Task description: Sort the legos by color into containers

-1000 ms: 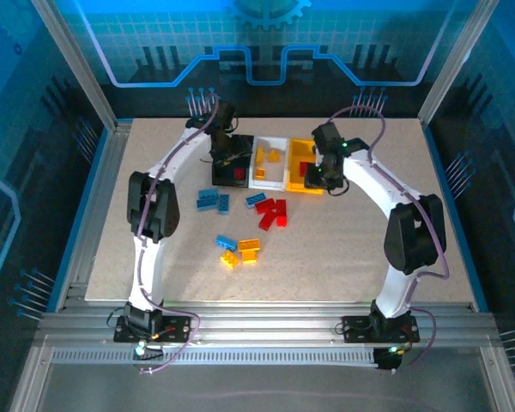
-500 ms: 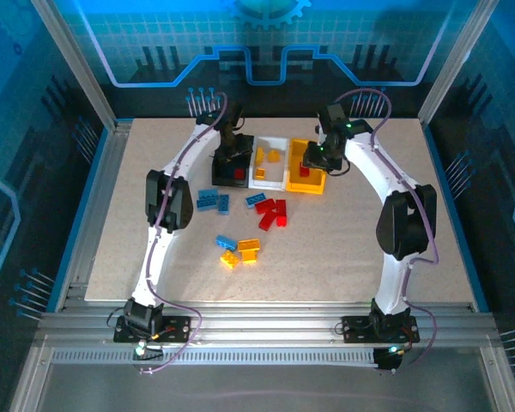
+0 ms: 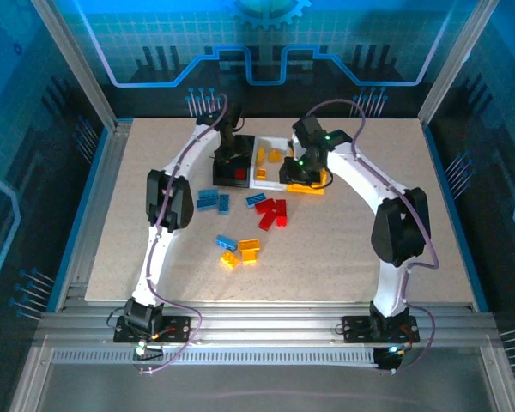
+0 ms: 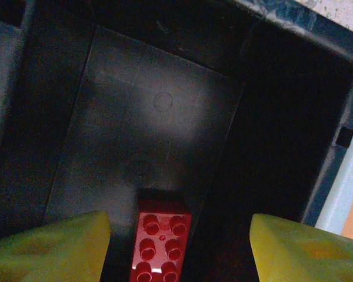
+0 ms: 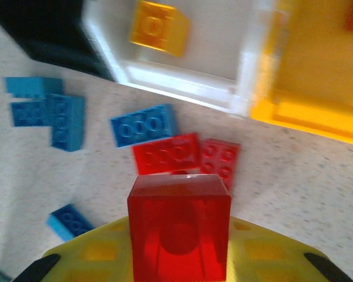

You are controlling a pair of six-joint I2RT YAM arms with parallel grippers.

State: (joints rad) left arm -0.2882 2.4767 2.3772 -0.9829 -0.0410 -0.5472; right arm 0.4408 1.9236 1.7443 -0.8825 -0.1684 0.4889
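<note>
Speckled tabletop [image 3: 369, 249] under blue light, with three bins in a row at its far middle. Your right gripper [image 5: 179, 261] is clamped on a translucent red brick [image 5: 179, 226]. It hangs beyond the loose red bricks [image 5: 167, 155] and blue bricks [image 5: 144, 126], over the right edge of the white bin [image 5: 176, 82]. A yellow brick [image 5: 159, 26] lies in that bin, and the yellow-orange bin [image 5: 317, 111] sits against its right side. Your left gripper [image 4: 179, 241] hangs over the black bin [image 4: 159, 106], jaws wide apart and gripping nothing. A dark red brick [image 4: 162, 244] lies flat on the floor below them.

By that brick, red most likely belongs in black. Lift your left arm up and away first (two wrists would crowd one small opening). Then carry the held brick across with height to spare over the white rim. Centre it above the bare black floor, come down, and release low so it cannot bounce out.
</note>
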